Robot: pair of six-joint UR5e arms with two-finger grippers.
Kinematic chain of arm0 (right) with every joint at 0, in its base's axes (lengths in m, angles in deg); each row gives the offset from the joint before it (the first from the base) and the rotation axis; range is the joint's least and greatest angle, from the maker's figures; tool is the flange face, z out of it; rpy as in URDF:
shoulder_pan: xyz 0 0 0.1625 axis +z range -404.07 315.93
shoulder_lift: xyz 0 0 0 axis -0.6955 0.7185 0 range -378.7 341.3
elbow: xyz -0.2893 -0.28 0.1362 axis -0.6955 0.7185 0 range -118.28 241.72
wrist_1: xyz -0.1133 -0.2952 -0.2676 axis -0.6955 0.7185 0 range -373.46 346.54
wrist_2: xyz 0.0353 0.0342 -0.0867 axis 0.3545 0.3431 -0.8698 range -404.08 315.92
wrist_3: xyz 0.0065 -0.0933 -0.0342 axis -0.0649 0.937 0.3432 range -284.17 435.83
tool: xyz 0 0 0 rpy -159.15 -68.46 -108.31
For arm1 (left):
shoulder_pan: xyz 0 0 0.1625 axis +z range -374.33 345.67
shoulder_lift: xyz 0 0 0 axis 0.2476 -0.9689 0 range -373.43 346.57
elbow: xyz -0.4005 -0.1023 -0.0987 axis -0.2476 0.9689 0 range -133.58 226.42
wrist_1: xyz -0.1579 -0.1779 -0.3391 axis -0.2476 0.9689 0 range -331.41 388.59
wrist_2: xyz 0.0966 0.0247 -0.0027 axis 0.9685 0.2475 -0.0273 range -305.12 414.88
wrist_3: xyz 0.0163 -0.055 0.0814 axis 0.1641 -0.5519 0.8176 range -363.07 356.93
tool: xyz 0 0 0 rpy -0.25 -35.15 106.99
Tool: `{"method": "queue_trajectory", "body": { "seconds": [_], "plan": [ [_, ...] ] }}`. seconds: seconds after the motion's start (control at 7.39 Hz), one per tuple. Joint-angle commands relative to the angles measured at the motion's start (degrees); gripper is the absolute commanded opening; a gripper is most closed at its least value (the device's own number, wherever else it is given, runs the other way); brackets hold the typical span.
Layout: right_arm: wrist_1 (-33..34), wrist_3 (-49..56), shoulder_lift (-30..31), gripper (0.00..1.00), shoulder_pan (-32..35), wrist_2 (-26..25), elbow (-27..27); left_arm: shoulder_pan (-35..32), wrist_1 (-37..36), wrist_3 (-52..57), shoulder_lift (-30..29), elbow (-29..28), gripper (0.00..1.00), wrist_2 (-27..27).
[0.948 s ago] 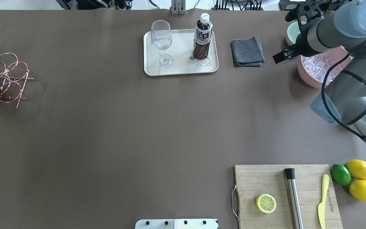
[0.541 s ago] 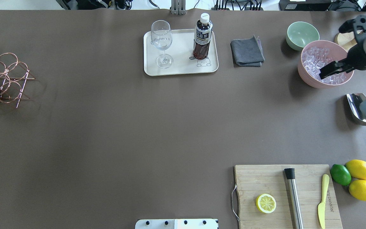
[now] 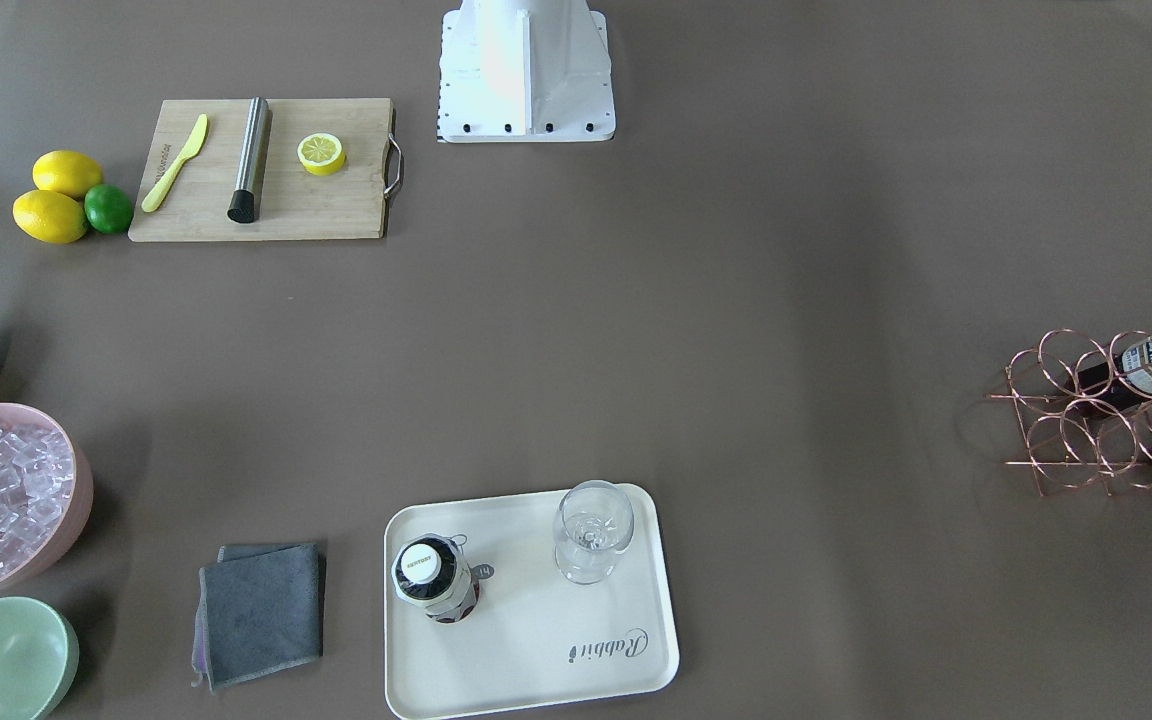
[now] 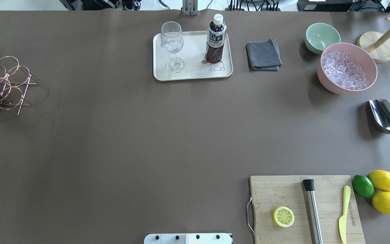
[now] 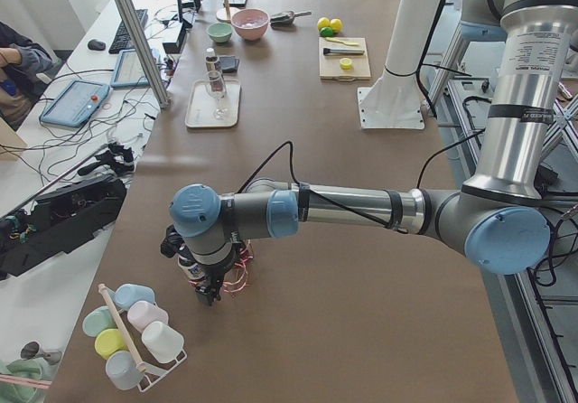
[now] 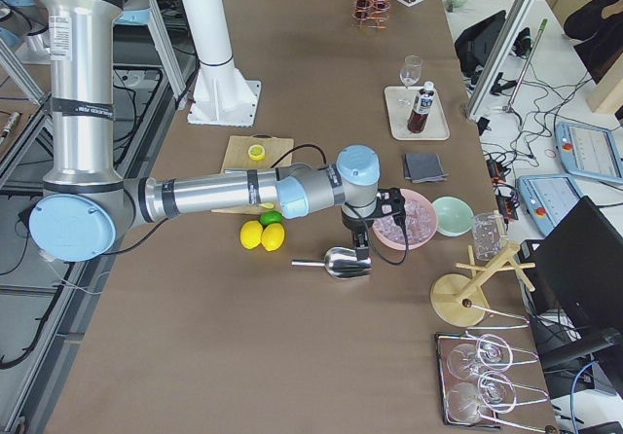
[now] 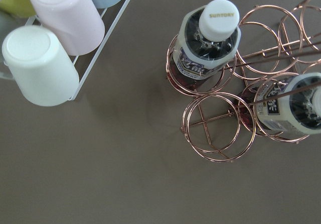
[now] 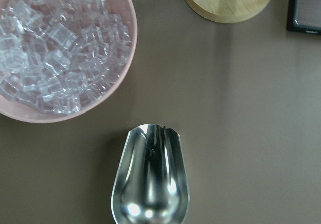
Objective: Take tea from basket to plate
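One tea bottle [image 4: 215, 40] stands upright on the cream plate [image 4: 192, 73], next to a wine glass [image 4: 172, 44]. The copper wire basket [image 4: 3, 84] sits at the table's left end. Two more tea bottles [image 7: 208, 38] [image 7: 296, 108] stand in its rings. My left gripper [image 5: 209, 290] hangs just above the basket in the exterior left view; I cannot tell if it is open or shut. My right gripper [image 6: 361, 249] hovers over a metal scoop [image 6: 336, 262] beside the ice bowl; its state is also unclear. No fingers show in either wrist view.
A pink bowl of ice [image 4: 347, 67], a green bowl [image 4: 322, 37] and a grey cloth [image 4: 263, 55] lie right of the plate. A cutting board [image 4: 303, 206] with a lemon half, lemons and a lime fill the near right. A rack of cups [image 7: 55, 43] stands beside the basket.
My right arm has swung from over the green bowl and ice bowl out past the overhead view's right edge, uncovering the scoop and a wooden stand. The bottle on the plate has not moved.
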Motion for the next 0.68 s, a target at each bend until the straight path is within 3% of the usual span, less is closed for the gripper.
{"method": "queue_trajectory", "body": {
  "seconds": [0.0,0.14,0.54],
  "plan": [
    [13.7,7.0,2.3,1.00,6.1,1.6,-1.3,0.1,0.6,-14.7,2.7,-0.6,0.99,-4.7],
    [17.0,8.1,2.4,1.00,6.7,0.4,-2.3,0.2,0.6,-20.0,2.7,0.1,0.99,-4.9],
    [19.0,14.2,2.5,1.00,11.2,0.8,-2.3,1.0,1.5,-21.5,3.6,0.6,0.99,-3.8]
  ]
}}
